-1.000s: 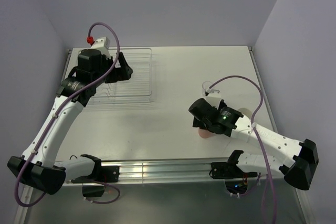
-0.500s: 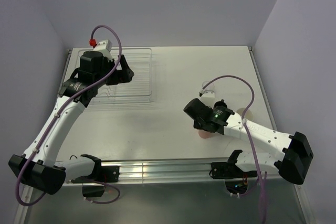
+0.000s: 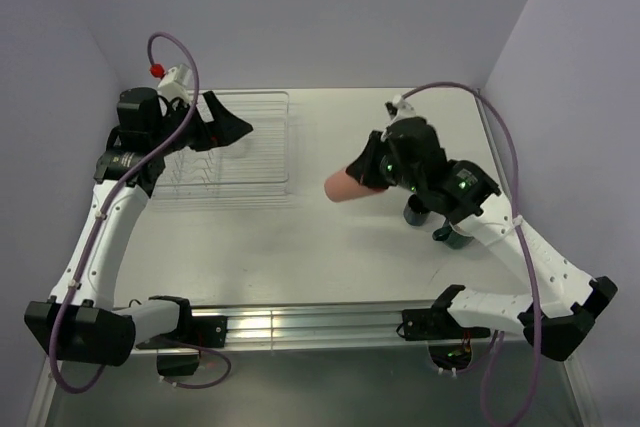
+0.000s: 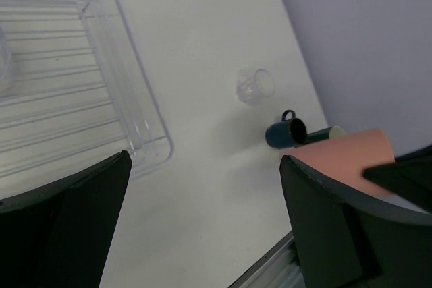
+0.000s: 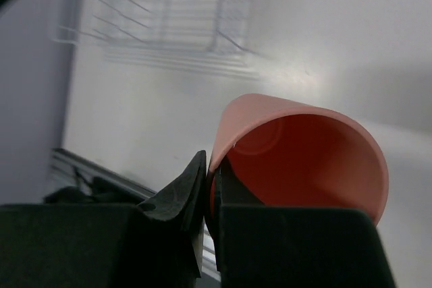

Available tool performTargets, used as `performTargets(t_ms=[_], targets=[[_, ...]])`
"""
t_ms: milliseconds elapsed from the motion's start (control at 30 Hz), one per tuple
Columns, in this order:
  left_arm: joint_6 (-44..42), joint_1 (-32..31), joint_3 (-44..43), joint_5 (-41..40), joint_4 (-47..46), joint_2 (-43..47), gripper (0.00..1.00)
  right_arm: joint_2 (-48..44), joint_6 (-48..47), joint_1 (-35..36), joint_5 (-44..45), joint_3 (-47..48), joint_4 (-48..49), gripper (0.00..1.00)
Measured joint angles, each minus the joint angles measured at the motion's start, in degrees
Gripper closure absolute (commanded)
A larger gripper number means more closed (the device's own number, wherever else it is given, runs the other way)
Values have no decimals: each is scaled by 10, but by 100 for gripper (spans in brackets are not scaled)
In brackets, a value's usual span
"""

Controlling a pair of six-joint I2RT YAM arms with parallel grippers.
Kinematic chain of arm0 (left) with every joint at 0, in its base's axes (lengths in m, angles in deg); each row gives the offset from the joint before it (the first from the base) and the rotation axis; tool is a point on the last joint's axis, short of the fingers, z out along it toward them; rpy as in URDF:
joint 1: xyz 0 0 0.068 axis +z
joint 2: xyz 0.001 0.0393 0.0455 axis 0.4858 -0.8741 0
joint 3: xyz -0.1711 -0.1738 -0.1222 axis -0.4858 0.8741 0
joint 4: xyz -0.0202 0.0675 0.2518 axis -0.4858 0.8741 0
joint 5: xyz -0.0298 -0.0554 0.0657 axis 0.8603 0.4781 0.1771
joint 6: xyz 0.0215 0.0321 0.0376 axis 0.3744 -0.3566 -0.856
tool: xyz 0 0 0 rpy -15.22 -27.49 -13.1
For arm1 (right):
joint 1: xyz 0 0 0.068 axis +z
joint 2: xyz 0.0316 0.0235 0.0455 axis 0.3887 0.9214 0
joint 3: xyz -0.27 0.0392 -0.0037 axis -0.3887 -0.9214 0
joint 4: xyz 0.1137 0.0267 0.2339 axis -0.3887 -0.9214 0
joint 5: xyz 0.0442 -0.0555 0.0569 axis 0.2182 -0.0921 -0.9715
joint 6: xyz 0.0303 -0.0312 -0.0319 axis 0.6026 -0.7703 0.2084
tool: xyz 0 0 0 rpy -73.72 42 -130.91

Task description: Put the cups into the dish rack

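My right gripper [image 3: 368, 173] is shut on the rim of the salmon-pink cup [image 3: 344, 186], one finger inside and one outside. It holds the cup on its side in the air over the table's middle, to the right of the dish rack [image 3: 262, 149]. In the right wrist view the pink cup [image 5: 304, 160] opens toward the camera, with the gripper [image 5: 210, 168] pinching its wall. My left gripper [image 3: 230, 127] hangs open over the rack with nothing in it. On the table lie a clear glass tumbler [image 4: 254, 84], a navy mug [image 4: 286, 131] and a teal mug [image 4: 325, 133].
The navy mug [image 3: 416, 211] and teal mug [image 3: 452, 236] sit under my right forearm, near the table's right side. The rack's clear rim [image 4: 143, 109] is well below my left gripper [image 4: 204, 160]. Walls close in the table on three sides.
My right gripper shut on the pink cup near the front right, lifted it and carried it back and left toward the rack. The left gripper turned a little, almost in place.
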Motion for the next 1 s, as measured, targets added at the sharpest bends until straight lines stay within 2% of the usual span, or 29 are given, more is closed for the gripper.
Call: performTargets(t_ms=[167,333,433,633,1000], targets=[[73,60,33,174,-127,-14,1,26,-11,-115,-176,58,92,100],[185,63,76,289,-301,-52,1,86,38,-158,-349,70,230,100],[235,63,78,318,-379,-78,1,126,102,-171,-432,70,329,100],[289,59,78,342,-470,-92,1,182,212,-181,-515,62,489,100],[275,4,77,349,-468,-94,1,214,346,-205,-567,21,683,100]])
